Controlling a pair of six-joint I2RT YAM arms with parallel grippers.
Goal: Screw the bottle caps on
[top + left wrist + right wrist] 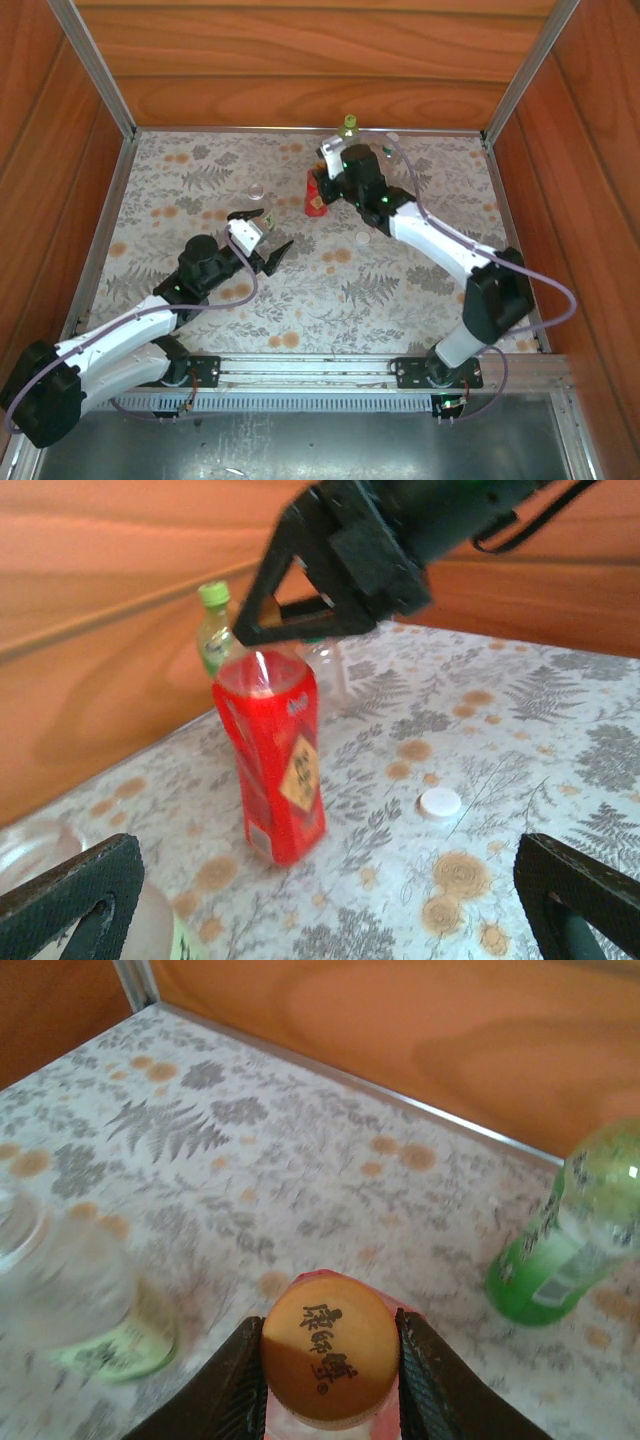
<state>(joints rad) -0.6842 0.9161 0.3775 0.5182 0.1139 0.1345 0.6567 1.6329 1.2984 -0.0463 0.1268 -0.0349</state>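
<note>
**Right hand on orange cap at red bottle; left hand wide and holding nothing**

1. Right hand (pixel 322 176): positioned over the top of the red bottle (pixel 275 770), toward the far side of the worktop (pixel 180 290). In the right wrist view its two fingers (pixel 236 1385) press against either side of the orange cap (pixel 330 1358), which carries dark printed characters. The cap sits at the bottle's mouth, with red plastic showing just beneath it. How far it is threaded on cannot be told.

2. Left hand (pixel 266 234): jaws spread wide, nothing between them. It is near the middle of the worktop, pointing toward the red bottle and apart from it. Both fingertips (pixel 70 895) appear at the lower corners of the left wrist view.

3. Red bottle: upright, with a yellow diamond mark on its side.

4. Green bottle (pixel 213 640): upright near the back wall (pixel 300 90), beyond the red bottle, with a yellow-green cap (pixel 212 593) on its neck.

5. Clear bottle with a green label (pixel 70 1300): upright, to the left of the red bottle and near the left hand.

6. Second clear bottle (pixel 328 670): just behind the red bottle, close to the green one. It is blurred, and its neck is hidden by the right hand.

7. White cap (pixel 440 802): lying flat on the worktop to the right of the red bottle, touching nothing.
</note>
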